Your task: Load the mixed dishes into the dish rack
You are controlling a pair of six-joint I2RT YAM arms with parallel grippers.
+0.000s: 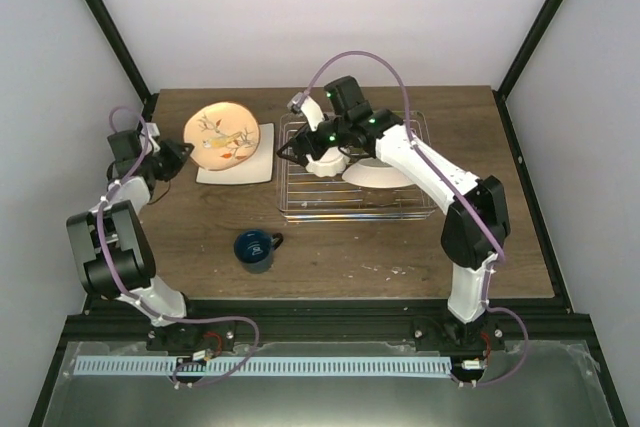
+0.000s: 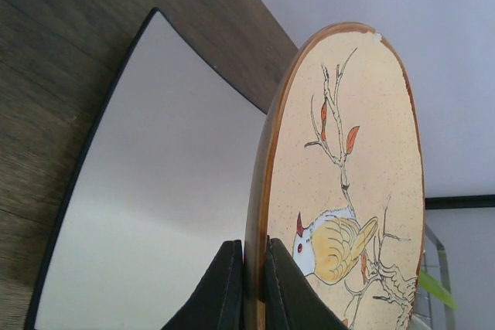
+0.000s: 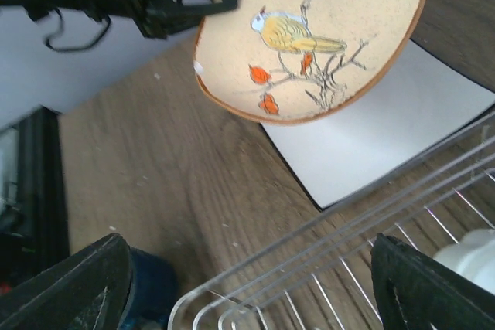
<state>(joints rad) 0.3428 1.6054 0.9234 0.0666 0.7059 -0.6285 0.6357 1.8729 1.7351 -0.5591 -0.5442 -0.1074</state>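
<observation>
Plate-carrying, by the look of it: beige floral plate (image 1: 222,135) pinched at its left rim in the left pincer (image 2: 254,260), one finger on each face, closed tight on the edge. Raised on a tilt above the white square plate (image 1: 238,173), apart from it, at the far left of the tabletop (image 1: 400,247).

To do this well: carry rightward toward the dish rack (image 1: 300,209) slowly, since held only by a thin edge and likely to swing or slip. Lift high enough to clear the rack's low left wall before lowering. Aim for the left part of the rack, away from the small white scalloped bowl (image 1: 382,175) already lying inside, further right.

Mind the right pincer (image 1: 290,152), spread wide and holding nothing, hanging over the rack's left edge, just right of the plate; possibly there for a handover, cannot tell. Nearer on the tabletop, the dark blue handled mug (image 1: 256,250), well clear of the path.
</observation>
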